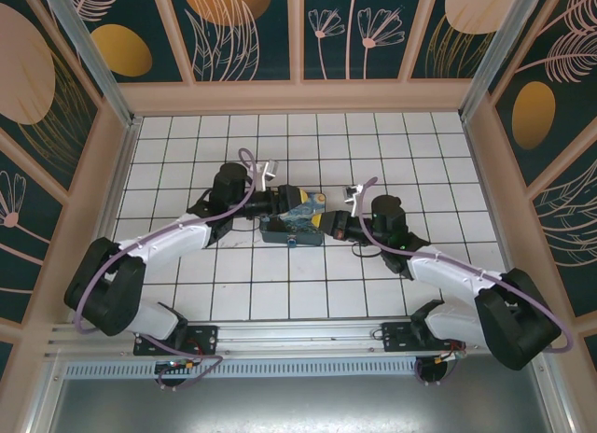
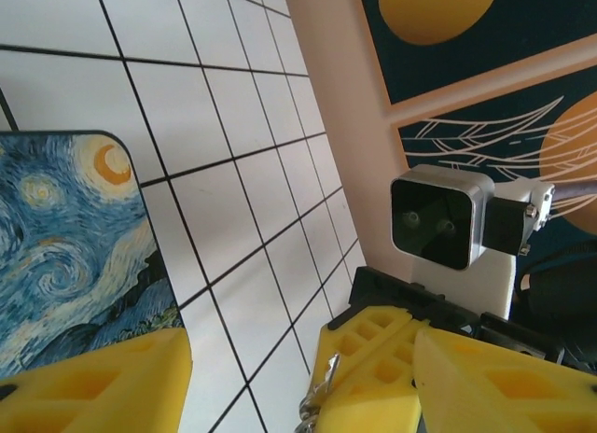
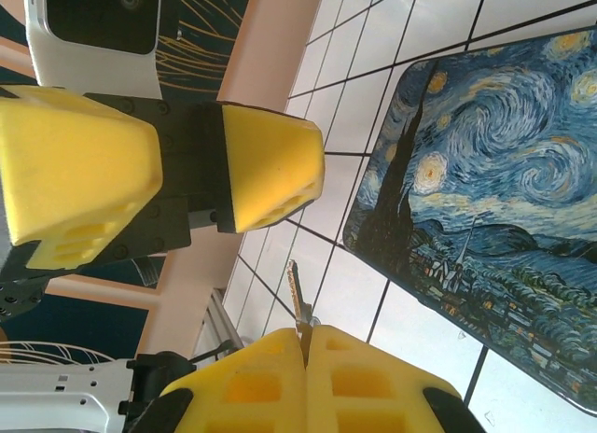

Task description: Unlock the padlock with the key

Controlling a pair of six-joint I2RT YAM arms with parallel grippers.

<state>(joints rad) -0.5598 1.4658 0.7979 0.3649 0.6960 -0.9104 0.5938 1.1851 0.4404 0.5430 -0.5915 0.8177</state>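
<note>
We note: box (image 1: 291,232) at centre of table (image 1: 233,284). Left gripper (image 1: 309,205) over box's far right corner, right gripper (image 1: 331,224) just right of box, tips facing. Key (image 3: 297,298) pokes from right gripper toward left gripper.

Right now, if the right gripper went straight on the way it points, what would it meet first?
Probably the left gripper, open and facing it; its held key would touch first. Depth unclear.

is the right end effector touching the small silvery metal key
Touching: the right wrist view shows the small silvery metal key pinched between the shut yellow fingers of the right end effector.
</note>
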